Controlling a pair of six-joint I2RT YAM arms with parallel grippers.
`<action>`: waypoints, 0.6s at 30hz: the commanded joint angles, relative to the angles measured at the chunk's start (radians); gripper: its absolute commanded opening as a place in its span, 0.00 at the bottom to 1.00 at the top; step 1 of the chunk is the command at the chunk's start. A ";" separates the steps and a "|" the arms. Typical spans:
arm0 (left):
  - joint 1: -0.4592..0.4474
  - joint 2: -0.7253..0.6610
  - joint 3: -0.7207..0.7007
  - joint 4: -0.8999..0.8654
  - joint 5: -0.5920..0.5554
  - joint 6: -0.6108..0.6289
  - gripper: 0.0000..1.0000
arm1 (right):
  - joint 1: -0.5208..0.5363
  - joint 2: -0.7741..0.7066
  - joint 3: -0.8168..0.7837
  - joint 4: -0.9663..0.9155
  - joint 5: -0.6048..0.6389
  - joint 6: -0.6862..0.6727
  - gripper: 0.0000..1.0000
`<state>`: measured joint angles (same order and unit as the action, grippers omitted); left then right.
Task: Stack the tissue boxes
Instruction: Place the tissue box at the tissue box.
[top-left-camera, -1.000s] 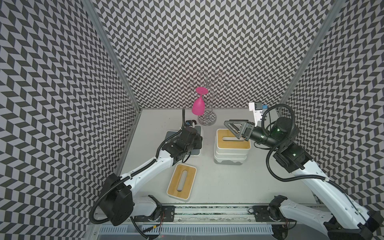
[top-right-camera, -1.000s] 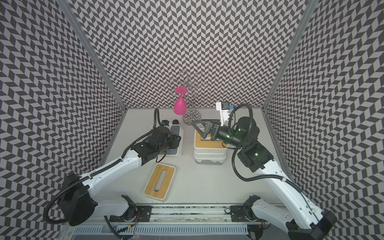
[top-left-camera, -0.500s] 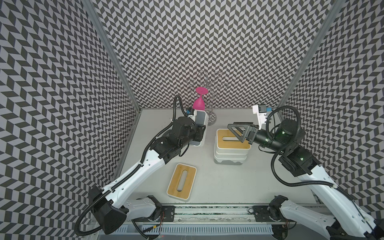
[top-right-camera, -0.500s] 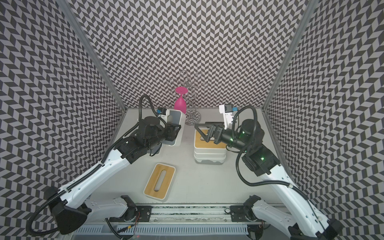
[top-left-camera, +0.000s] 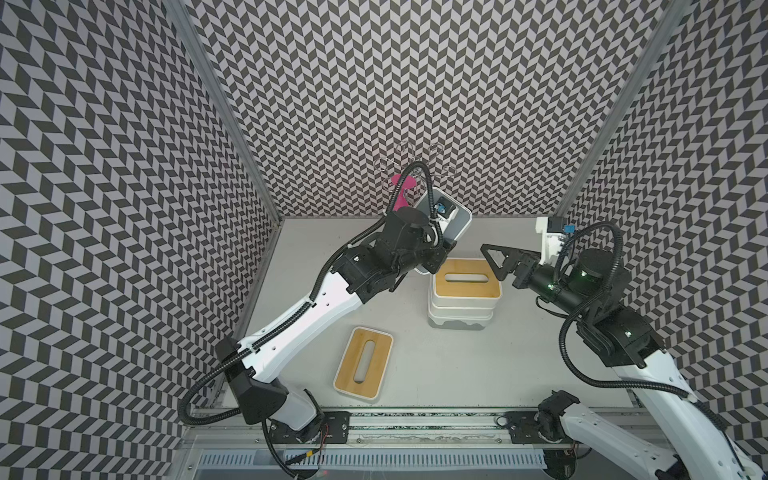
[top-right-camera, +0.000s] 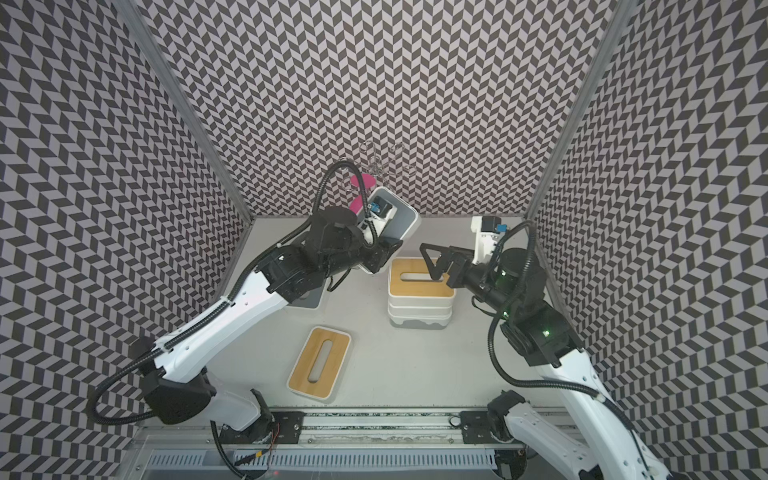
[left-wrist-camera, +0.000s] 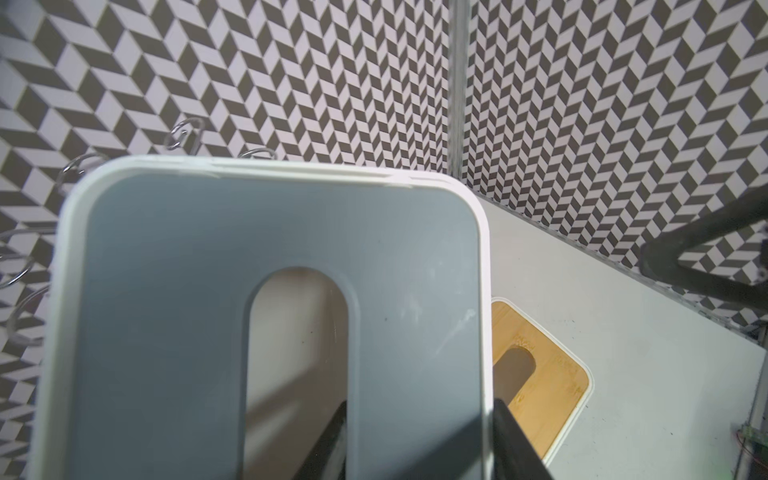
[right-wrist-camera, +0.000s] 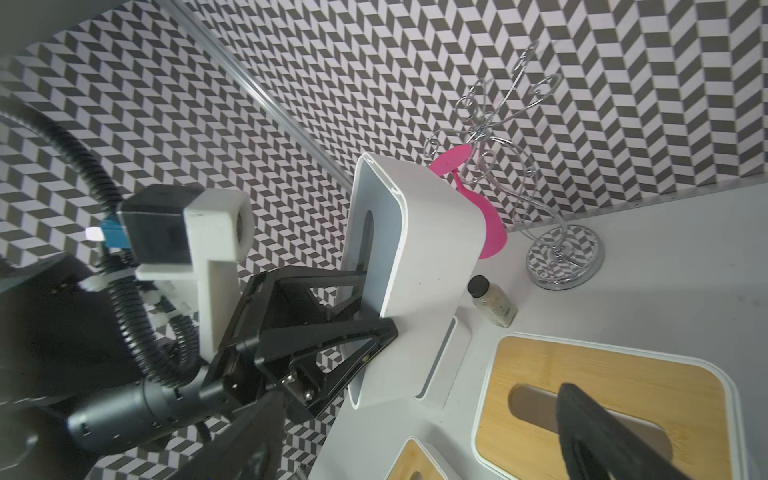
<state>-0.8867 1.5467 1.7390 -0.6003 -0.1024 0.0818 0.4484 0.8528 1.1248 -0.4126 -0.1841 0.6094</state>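
The left jaws, clamped on the grey-lidded tissue box (right-wrist-camera: 432, 249) with one finger through its slot, are swinging it up off the table (top-left-camera: 415, 374) and on end toward the stack (top-left-camera: 465, 291), so placing looks to be coming next, while the right jaws are waiting wide open above it.

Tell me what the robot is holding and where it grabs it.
The left tool holds a grey-lidded tissue box: one finger through the lid's slot, the other outside its wall. The right tool holds nothing.
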 joint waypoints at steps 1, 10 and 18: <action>-0.016 0.047 0.086 -0.045 0.030 0.129 0.25 | -0.030 -0.034 -0.036 -0.026 0.079 -0.006 0.99; -0.041 0.190 0.209 -0.149 0.114 0.183 0.25 | -0.088 -0.084 -0.086 -0.073 0.120 -0.004 0.99; -0.061 0.263 0.284 -0.227 0.173 0.198 0.26 | -0.105 -0.109 -0.127 -0.113 0.150 0.001 0.99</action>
<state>-0.9329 1.8050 1.9602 -0.8032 0.0368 0.2390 0.3534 0.7643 1.0088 -0.5240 -0.0631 0.6102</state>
